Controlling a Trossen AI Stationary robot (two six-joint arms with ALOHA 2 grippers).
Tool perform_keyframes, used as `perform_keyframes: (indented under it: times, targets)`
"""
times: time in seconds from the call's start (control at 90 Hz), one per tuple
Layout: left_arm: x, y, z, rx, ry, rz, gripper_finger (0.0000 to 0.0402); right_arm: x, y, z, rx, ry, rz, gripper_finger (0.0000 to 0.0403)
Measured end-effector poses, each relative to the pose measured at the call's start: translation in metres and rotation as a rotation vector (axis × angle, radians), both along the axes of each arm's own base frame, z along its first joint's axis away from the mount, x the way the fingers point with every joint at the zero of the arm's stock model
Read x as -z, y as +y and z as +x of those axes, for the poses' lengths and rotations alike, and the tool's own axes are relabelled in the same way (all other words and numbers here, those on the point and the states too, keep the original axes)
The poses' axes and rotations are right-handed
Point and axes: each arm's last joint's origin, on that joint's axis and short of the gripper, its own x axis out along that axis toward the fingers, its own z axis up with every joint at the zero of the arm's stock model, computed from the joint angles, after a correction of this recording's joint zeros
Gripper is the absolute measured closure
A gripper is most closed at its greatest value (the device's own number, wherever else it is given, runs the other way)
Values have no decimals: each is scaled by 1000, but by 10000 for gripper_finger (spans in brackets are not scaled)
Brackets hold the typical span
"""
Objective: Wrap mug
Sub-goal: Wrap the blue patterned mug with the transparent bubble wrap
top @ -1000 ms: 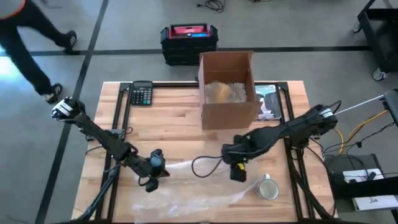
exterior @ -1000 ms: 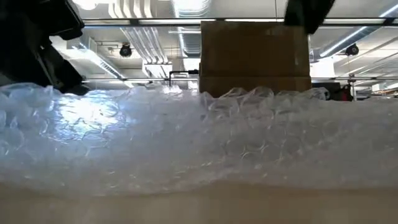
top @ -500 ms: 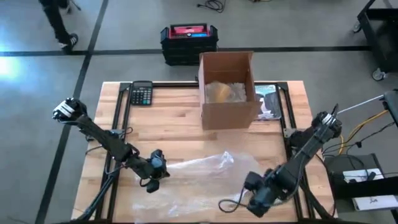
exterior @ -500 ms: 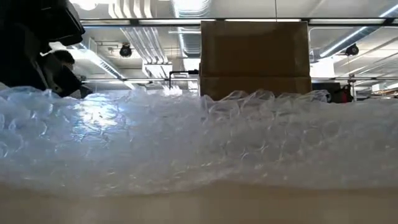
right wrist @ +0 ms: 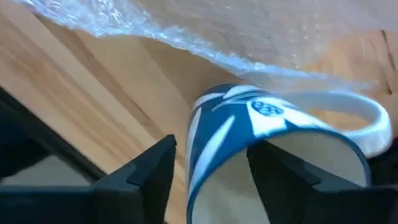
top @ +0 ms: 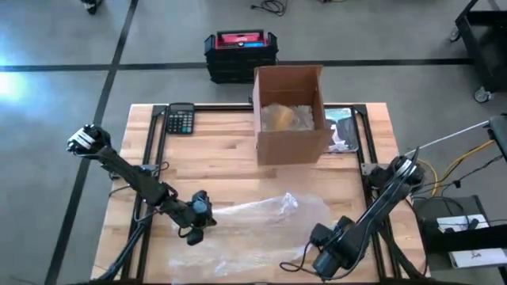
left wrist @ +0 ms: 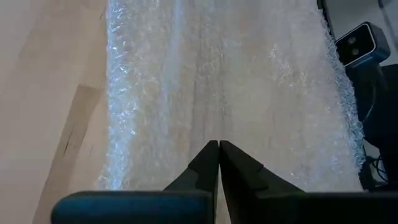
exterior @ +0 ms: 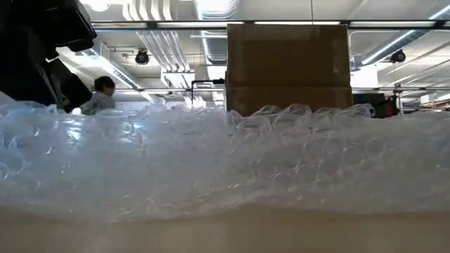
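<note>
The mug (right wrist: 273, 134) stands upright with its rim between the right gripper's open fingers, at the bubble wrap's (top: 253, 218) near-right edge. The wrap's left end is pinched by the closed left gripper (left wrist: 219, 163). The mug should be set well onto the sheet before rolling.

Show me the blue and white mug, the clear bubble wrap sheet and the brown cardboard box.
Blue and white mug (right wrist: 249, 134): right wrist view, on its patterned side.
Clear bubble wrap sheet (top: 253, 218): high view, mid-sheet.
Brown cardboard box (top: 290, 146): high view, on its front wall.
</note>
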Motion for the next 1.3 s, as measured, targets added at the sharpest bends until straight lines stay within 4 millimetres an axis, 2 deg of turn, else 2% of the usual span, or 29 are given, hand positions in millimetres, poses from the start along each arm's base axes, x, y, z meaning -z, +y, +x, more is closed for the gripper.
perform_keyframes:
  times: [0.189,0.222,0.333,0.489,0.578,0.678,0.789,0.911,1.133,1.3]
  targets:
    - [-1,-2,0,5,-11,-9,402,1,1,-5,-86,117,87,377]
    - [-1,-2,0,6,-12,-9,402,-1,1,-6,-97,123,101,388]
    - [-1,-2,0,7,-13,-10,402,-21,1,-8,-84,124,169,384]
    - [-1,-2,0,7,-14,-11,402,-64,1,1,-146,-19,307,397]
    - [-1,-2,0,6,-15,-11,402,-83,-4,13,-198,-155,312,395]
    - [-2,-3,0,8,-17,-13,402,-93,-11,35,-340,-384,229,395]
    - [-2,-3,0,9,-17,-13,402,-92,-12,73,-562,-671,119,396]
    - [-2,-3,0,9,-17,-12,402,-77,-17,113,-738,-791,15,396]
    - [-2,-3,0,12,-16,-15,402,-46,-39,162,-815,-621,-74,396]
    - [-2,-3,0,14,-14,-16,402,-33,-42,180,-846,-453,-73,396]
